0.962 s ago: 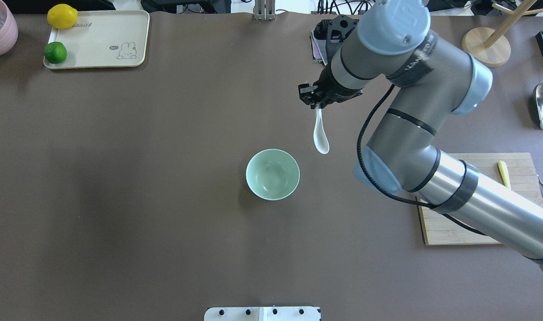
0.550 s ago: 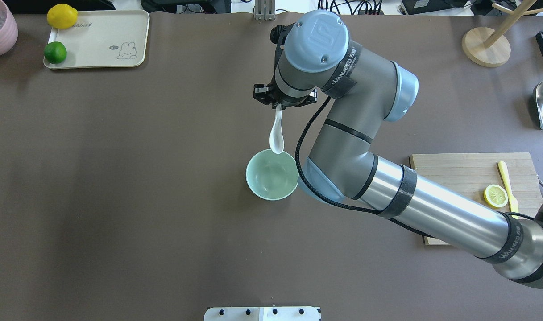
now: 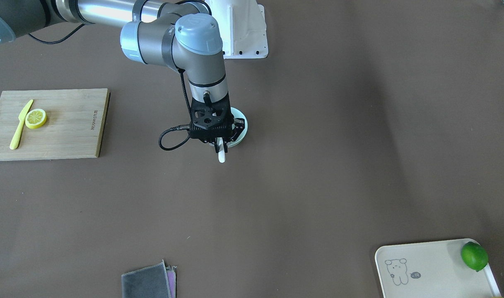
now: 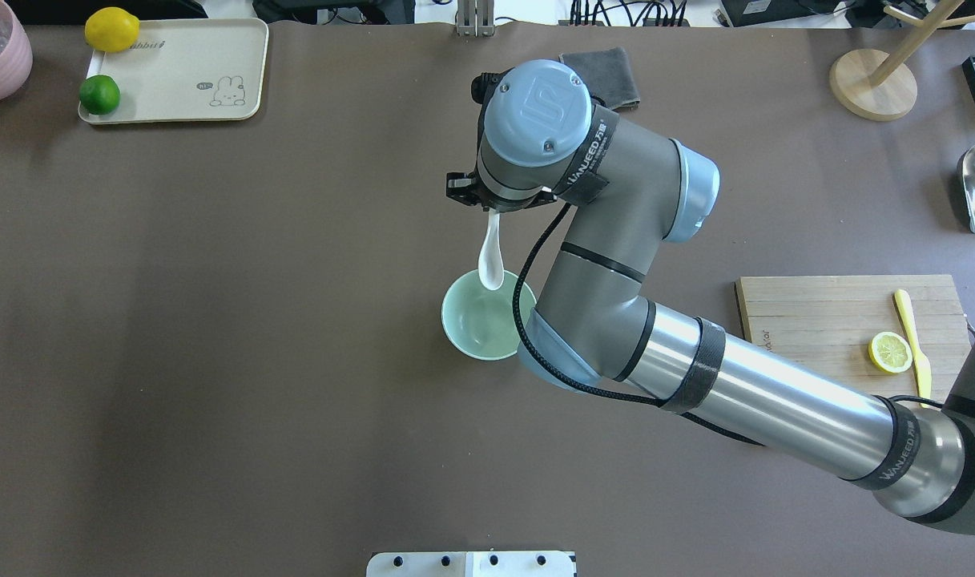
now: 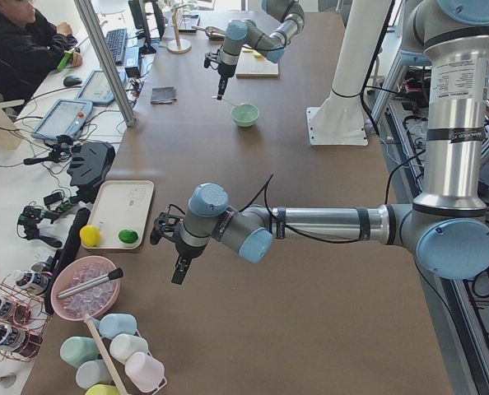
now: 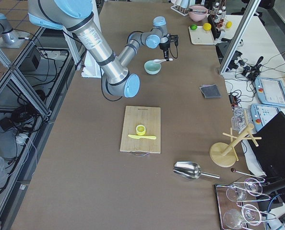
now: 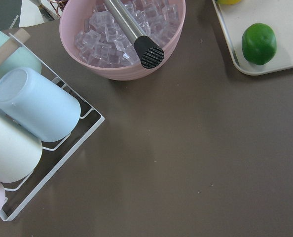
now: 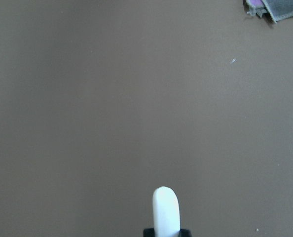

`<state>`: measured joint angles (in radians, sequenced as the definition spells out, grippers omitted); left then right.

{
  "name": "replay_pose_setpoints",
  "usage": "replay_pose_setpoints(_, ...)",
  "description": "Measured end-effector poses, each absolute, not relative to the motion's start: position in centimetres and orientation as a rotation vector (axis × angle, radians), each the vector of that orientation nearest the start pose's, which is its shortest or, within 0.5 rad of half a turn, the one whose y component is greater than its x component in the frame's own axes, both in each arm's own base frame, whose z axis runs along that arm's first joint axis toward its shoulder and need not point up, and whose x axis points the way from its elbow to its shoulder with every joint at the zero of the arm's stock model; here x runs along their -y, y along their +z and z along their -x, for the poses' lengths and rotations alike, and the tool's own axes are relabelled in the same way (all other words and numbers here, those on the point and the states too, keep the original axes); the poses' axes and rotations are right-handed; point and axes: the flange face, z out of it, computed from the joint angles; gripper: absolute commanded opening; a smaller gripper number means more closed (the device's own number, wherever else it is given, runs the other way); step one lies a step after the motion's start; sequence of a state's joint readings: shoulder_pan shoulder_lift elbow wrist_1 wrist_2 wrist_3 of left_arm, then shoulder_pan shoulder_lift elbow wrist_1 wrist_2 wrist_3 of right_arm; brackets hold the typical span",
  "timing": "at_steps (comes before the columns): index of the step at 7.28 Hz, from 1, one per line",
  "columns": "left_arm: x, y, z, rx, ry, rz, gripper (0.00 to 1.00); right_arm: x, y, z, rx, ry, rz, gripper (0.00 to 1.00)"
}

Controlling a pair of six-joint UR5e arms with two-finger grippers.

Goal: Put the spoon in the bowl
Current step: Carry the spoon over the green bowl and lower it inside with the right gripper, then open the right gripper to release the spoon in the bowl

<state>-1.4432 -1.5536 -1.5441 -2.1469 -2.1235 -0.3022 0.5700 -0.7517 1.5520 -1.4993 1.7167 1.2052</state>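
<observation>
My right gripper (image 4: 495, 208) is shut on the handle of the white spoon (image 4: 491, 258) and holds it in the air. The scoop hangs down over the far rim of the mint-green bowl (image 4: 487, 324), which stands mid-table. In the front view the gripper (image 3: 220, 144) covers most of the bowl (image 3: 240, 129), and the spoon's handle end (image 3: 221, 157) sticks out. The right wrist view shows that handle end (image 8: 165, 210) over the table and a corner of the grey cloth. My left gripper (image 5: 179, 268) shows only in the left side view, far from the bowl; I cannot tell if it is open.
A wooden board (image 4: 823, 312) at the right carries a lemon slice (image 4: 890, 352) and a yellow knife (image 4: 912, 332). A cream tray (image 4: 191, 72) with a lemon and a lime lies far left. A grey cloth (image 4: 611, 76) lies behind the arm. A pink ice bowl (image 7: 122, 54) and a cup rack (image 7: 33, 128) sit below the left wrist.
My right arm has swung left with the spoon, from right of the bowl to over its far rim. The grey cloth has come into view behind it.
</observation>
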Motion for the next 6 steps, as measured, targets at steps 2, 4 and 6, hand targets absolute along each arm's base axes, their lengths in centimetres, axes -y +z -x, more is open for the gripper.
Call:
replay_pose_setpoints(2, 52.6, 62.2, 1.4, -0.672, -0.018, -0.357, 0.98, 47.1, 17.2, 56.0, 0.819, 0.110, -0.274, 0.14)
replay_pose_setpoints(4, 52.6, 61.8, 1.5, -0.695, -0.018, -0.347, 0.98, 45.8, 17.3, 56.4, 0.825, 0.094, -0.273, 1.00)
replay_pose_setpoints(6, 52.5, 61.7, 1.6, -0.699, -0.019, -0.348, 0.98, 45.4, 16.3, 55.6, 0.850, 0.082, -0.271, 1.00)
